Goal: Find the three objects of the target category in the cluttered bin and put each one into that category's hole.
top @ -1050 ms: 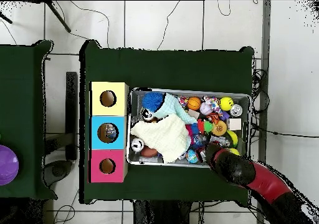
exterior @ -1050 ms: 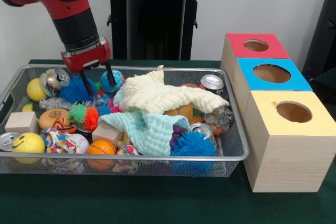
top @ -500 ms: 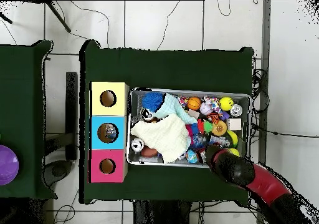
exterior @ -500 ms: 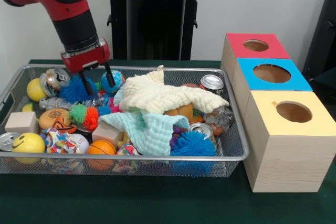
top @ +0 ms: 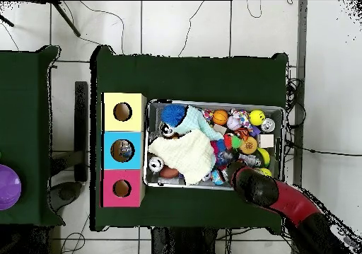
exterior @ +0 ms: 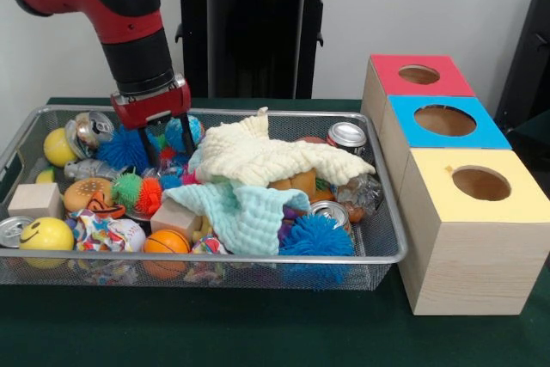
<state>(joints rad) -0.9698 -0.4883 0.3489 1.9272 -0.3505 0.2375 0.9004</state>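
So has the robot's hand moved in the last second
Yes. In the front view the hand has shifted right along the bin's far rim, toward the cream cloth, and sits slightly lower among the toys.

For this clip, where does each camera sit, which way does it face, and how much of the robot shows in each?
Front view: sits across the table, facing the robot; shows the mesh bin, three boxes, and the arm coming down with its gripper open over the toys.
Overhead view: looks straight down on the table; the arm enters from the bottom right.
Shared: the bin, yellow box, cream cloth.
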